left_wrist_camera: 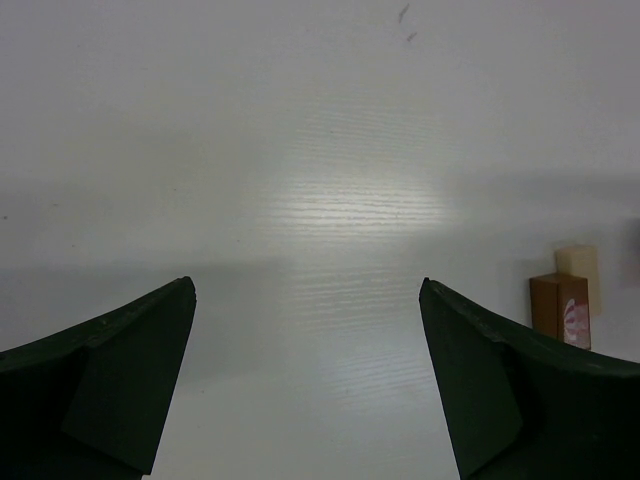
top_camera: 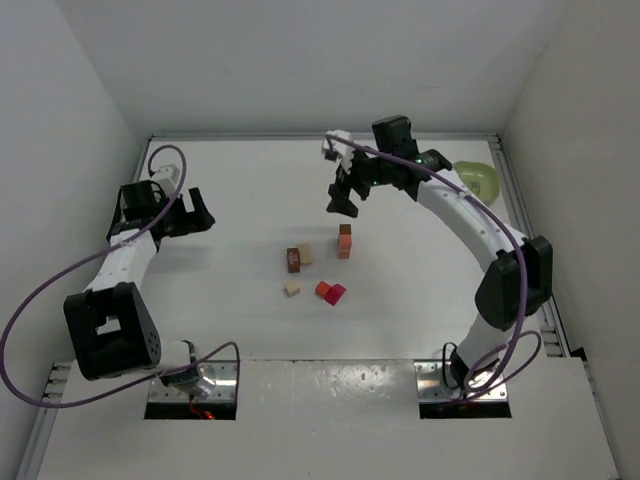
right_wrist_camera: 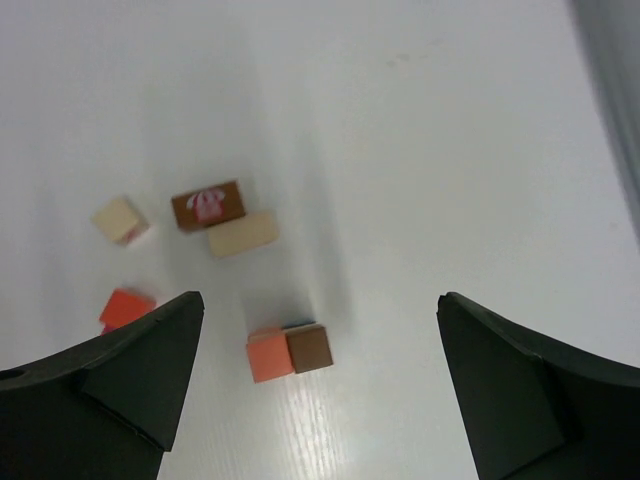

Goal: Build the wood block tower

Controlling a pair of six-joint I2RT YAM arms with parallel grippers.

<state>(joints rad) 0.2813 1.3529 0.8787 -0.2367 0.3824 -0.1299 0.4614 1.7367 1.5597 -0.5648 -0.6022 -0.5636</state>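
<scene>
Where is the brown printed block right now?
The brown printed block lies near the middle of the top view, against a pale block, left of the orange stack.

White table [top_camera: 420, 290], loose wood blocks [top_camera: 292, 287], short orange-brown tower [top_camera: 344, 241], light green bowl [top_camera: 480, 180] far right

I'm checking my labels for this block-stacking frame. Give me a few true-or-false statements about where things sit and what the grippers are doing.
1. The left gripper and the right gripper are both open and empty. True.
2. The green bowl sits on the left arm's side. False: it is at the far right, beyond the right arm.
3. A pale block lies right beside the dark brown block. True.
4. The right gripper is shut on the orange block. False: its jaws stand wide open, clear of that block.
</scene>
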